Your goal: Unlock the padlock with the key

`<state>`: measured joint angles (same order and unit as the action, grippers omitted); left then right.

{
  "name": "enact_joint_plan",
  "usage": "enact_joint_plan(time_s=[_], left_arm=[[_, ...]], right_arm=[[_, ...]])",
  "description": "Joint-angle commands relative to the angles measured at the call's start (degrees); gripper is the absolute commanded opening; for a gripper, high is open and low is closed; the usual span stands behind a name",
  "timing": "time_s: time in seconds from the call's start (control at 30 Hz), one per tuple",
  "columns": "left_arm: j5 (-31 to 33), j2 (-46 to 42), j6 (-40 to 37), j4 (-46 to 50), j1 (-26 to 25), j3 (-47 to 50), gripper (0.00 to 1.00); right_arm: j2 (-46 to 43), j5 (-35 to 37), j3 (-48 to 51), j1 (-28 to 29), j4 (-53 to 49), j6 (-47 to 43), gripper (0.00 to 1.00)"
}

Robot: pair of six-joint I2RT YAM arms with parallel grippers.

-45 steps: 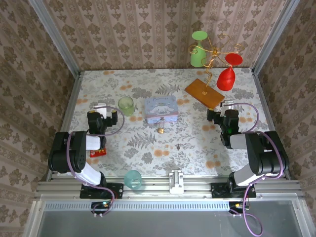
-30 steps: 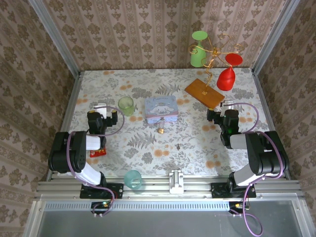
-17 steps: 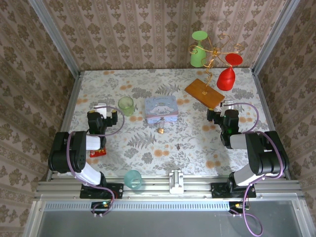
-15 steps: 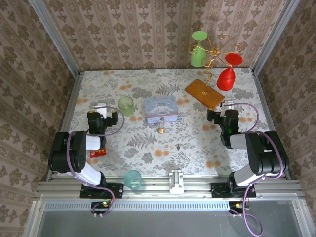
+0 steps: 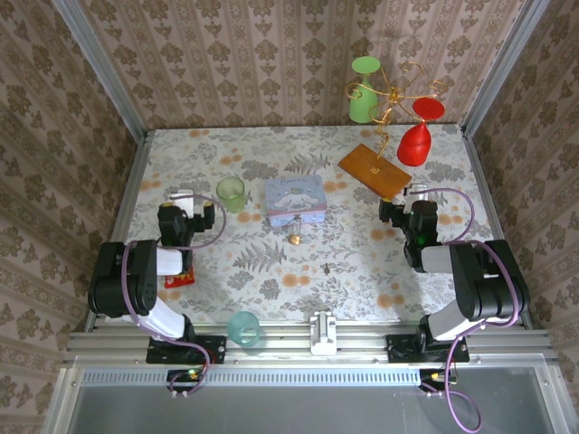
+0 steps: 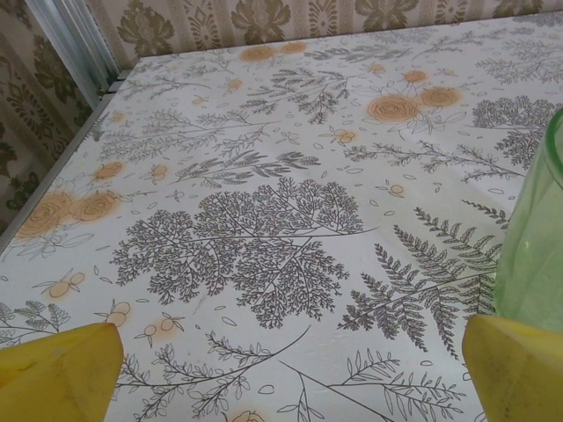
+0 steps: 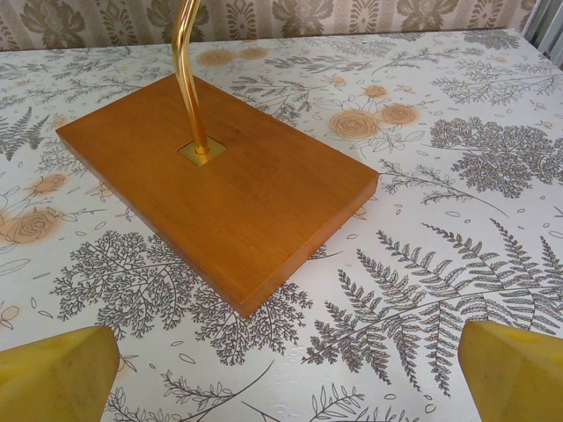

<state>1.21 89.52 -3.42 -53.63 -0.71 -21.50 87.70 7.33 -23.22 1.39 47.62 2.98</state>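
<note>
Left gripper (image 5: 185,195), centre-left in the overhead view, gapes wide and empty. Padlock (image 5: 295,240) and key (image 5: 326,268) lie apart at mid-frame, below and inward of both grippers; right gripper (image 5: 414,193), centre-right, likewise wide and empty, seems nearer the key, whose axis is unreadable.

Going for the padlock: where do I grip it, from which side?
Probably the brass body of the padlock, pinched across its width from straight above: it lies low on the table, open on its near side but close to the blue box behind it. Its exact orientation is too small to tell.
</note>
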Motion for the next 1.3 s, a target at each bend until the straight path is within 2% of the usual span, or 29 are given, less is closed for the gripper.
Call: enact_joint_plan(time_s=[0.0, 0.13, 0.23, 0.4, 0.47, 0.5, 0.57, 0.63, 0.73, 0.8, 0.87, 0.93, 1.13, 1.27], left_arm=[[3.2, -2.7, 1.8, -5.5, 0.4, 3.4, 1.0], [7.9, -8.5, 2.2, -3.4, -0.4, 5.1, 1.0], [9.9, -14.4, 2.4, 4.0, -0.8, 3.8, 1.0], [11.6, -24.5, 6.4, 16.6, -1.3, 0.8, 1.0], [11.9, -28.8, 11.2, 19.1, -1.2, 0.8, 1.0], [10.8, -31.0, 15.6, 20.5, -0.9, 0.8, 1.0], [1.2, -35.6, 20.4, 25.2, 0.7, 0.1, 1.0], [-5.6, -38.6, 26.9, 23.3, 2.3, 1.6, 1.0], [-10.8, -40.7, 38.8, 15.7, 3.5, 5.4, 1.0], [-16.9, -40.5, 42.4, 19.3, 3.5, 2.7, 1.0], [-20.2, -39.9, 41.3, 27.8, 0.0, -2.6, 1.0], [-17.9, -40.0, 36.9, 36.0, -6.5, -7.5, 1.0], [-20.0, -33.9, 32.7, 48.1, -20.9, -16.5, 1.0], [-17.3, -29.9, 29.4, 56.5, -30.7, -21.7, 1.0]], right_arm=[[-2.2, 1.0, 0.1, 0.3, -0.2, -0.2, 1.0], [-7.5, 1.8, -3.1, 0.4, -11.6, 0.7, 1.0], [-12.0, 2.6, -6.1, 0.4, -20.8, 3.4, 1.0], [-17.1, 1.0, -5.3, 0.4, -24.0, 7.3, 1.0], [-19.9, -0.7, -5.4, 0.4, -26.7, 8.5, 1.0], [-21.5, -2.0, -5.7, 0.4, -28.9, 9.2, 1.0], [-24.5, -4.7, -6.7, 0.4, -33.5, 10.2, 1.0], [-27.4, -7.3, -7.8, 0.4, -38.7, 11.7, 1.0], [-29.7, -10.4, -10.0, 1.2, -46.3, 13.9, 1.0], [-30.1, -10.8, -11.9, 3.0, -51.5, 14.5, 1.0], [-30.6, -11.0, -12.5, 5.3, -55.0, 15.5, 1.0], [-31.5, -9.6, -12.6, 8.3, -57.7, 17.2, 1.0], [-30.7, -6.2, -13.5, 17.9, -63.9, 23.1, 1.0], [-28.9, -4.9, -13.4, 24.1, -65.6, 26.4, 0.99]])
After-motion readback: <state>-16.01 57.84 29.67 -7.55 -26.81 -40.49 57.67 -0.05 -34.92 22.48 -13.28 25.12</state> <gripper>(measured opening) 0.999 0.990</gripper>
